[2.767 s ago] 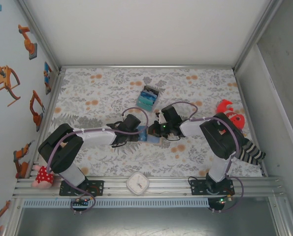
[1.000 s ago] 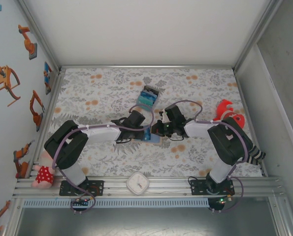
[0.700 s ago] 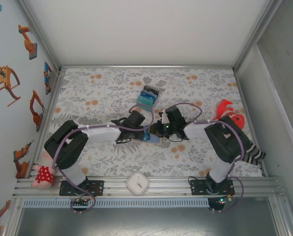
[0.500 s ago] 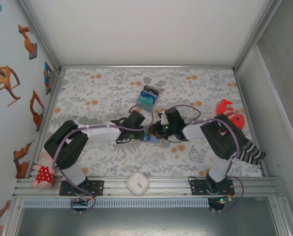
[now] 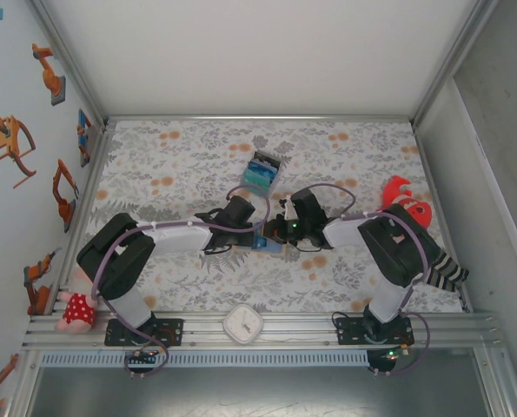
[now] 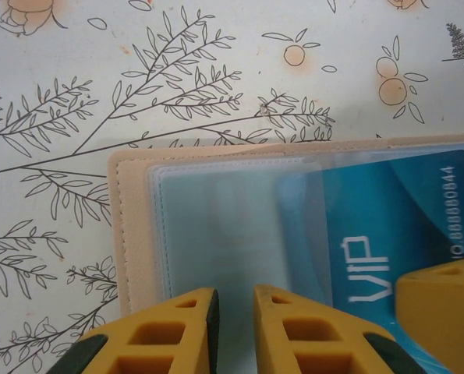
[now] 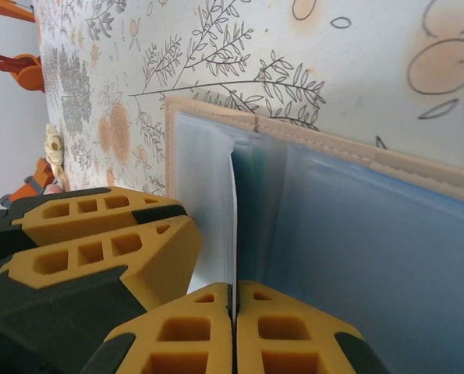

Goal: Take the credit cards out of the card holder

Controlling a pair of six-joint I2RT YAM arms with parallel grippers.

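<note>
Two grippers: both work on one wallet, fingertips nearly meeting.
Right jaws: the right gripper (image 7: 233,335) has its fingers pressed together on a thin pale leaf (image 7: 233,226) standing on edge. Whether that is a card or a clear sleeve, I cannot tell.
Left jaws: the left gripper (image 6: 233,327) shows a narrow slit between its fingers with nothing visibly clamped. It sits over the clear pocket, probably pinning the wallet down.
Card holder: the small flat tan leather-like folding wallet (image 6: 129,234) lies open on the floral tablecloth (image 6: 138,78), near the table's centre.
Card: the blue plastic "VIP" credit card (image 6: 395,226) sits under the clear pocket, at 2 o'clock from the left fingers.
Handling: the card is likely light, thin, stiff and slick. The sleeve probably clings, so the wallet would drag along unless held. Best grip is an exposed short edge, pulling flat along the pocket.
Views: the left wrist reads the print and stitched border. The right wrist shows the leaf edge-on, with the left fingers at 9 o'clock. The top view puts a teal-and-black block (image 5: 261,174) at 12 o'clock of the wallet and a white round clock (image 5: 242,324) at 6 o'clock.
</note>
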